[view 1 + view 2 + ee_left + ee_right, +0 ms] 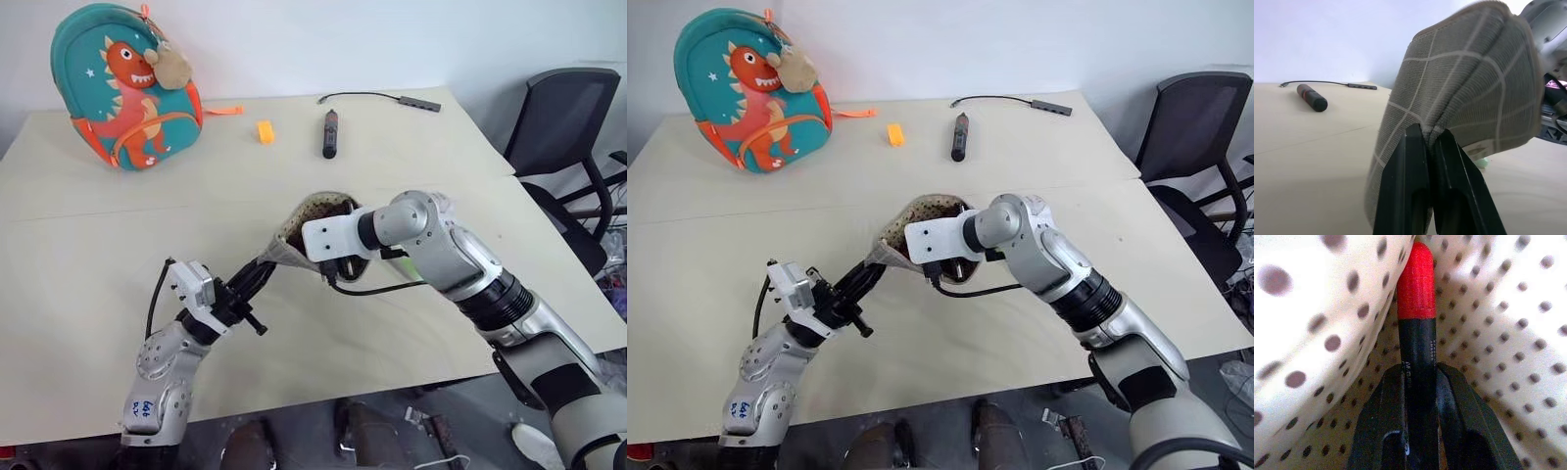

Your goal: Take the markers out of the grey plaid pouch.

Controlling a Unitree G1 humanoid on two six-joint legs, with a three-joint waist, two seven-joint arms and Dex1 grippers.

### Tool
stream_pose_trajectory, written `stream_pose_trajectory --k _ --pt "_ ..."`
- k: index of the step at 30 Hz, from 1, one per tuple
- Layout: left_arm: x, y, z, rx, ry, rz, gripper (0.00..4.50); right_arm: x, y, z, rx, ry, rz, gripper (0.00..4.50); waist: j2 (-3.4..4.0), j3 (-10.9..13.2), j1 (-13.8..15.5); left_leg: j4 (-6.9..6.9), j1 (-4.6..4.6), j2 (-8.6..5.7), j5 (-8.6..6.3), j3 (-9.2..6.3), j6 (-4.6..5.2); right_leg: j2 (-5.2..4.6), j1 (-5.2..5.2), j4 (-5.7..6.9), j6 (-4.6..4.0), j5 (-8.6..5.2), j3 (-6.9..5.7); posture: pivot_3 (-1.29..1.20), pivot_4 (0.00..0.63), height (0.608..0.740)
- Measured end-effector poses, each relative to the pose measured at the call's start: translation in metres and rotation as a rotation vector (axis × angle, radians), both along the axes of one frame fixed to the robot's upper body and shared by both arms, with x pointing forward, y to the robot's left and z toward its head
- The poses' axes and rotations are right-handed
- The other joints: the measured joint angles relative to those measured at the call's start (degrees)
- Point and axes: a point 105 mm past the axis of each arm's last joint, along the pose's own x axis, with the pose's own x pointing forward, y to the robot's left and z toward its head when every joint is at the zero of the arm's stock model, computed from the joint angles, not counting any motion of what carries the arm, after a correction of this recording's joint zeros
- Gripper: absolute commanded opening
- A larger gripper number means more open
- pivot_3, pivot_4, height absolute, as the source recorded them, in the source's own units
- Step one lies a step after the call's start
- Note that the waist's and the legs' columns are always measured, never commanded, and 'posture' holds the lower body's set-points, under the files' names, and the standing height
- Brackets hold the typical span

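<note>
The grey plaid pouch (286,243) hangs lifted off the table, its mouth turned up so the tan dotted lining (315,208) shows. My left gripper (1430,133) is shut on the pouch's lower fabric edge and holds it up from the left. Reaching in from the right, my right gripper (1419,371) is inside the pouch, shut on the red marker (1416,289) at its black barrel. The marker's red end points deeper into the lining. A small pale-green bit (1480,162) peeks out under the pouch's far edge; I cannot tell what it is.
A teal dinosaur backpack (122,88) stands at the table's far left. An orange block (265,131), a thick black stick (330,132) and a cable with an adapter (392,98) lie at the back. A black office chair (568,127) stands right of the table.
</note>
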Motion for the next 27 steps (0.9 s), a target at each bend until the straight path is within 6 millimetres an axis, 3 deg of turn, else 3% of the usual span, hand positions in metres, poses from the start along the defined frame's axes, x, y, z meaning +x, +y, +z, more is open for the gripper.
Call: stream_pose_trajectory --k 11,20,27 --pt "0.0 -0.003 -0.004 -0.035 0.044 -0.024 0.0 -0.008 0.008 -0.009 0.023 0.015 0.033 0.56 0.0 0.0 -0.03 0.03 -0.02 -0.04 -0.01 0.01 0.03 -0.03 0.01 0.0 0.03 0.02 0.01 0.0 0.15 0.74" --pt "-0.009 0.002 -0.019 0.112 0.018 0.004 0.0 0.001 -0.01 0.019 0.012 -0.012 0.025 0.56 0.02 0.02 0.02 0.02 -0.02 -0.01 -0.02 0.01 0.04 -0.04 0.01 -0.06 -0.1 -0.05 0.01 0.0 0.15 0.74" --pt "-0.004 0.014 -0.019 0.057 0.017 0.051 0.0 -0.004 -0.016 0.036 0.115 0.075 0.027 0.56 0.01 0.01 0.06 0.01 -0.03 -0.02 -0.03 0.01 0.06 -0.05 0.01 -0.08 -0.1 -0.05 0.0 0.0 0.15 0.74"
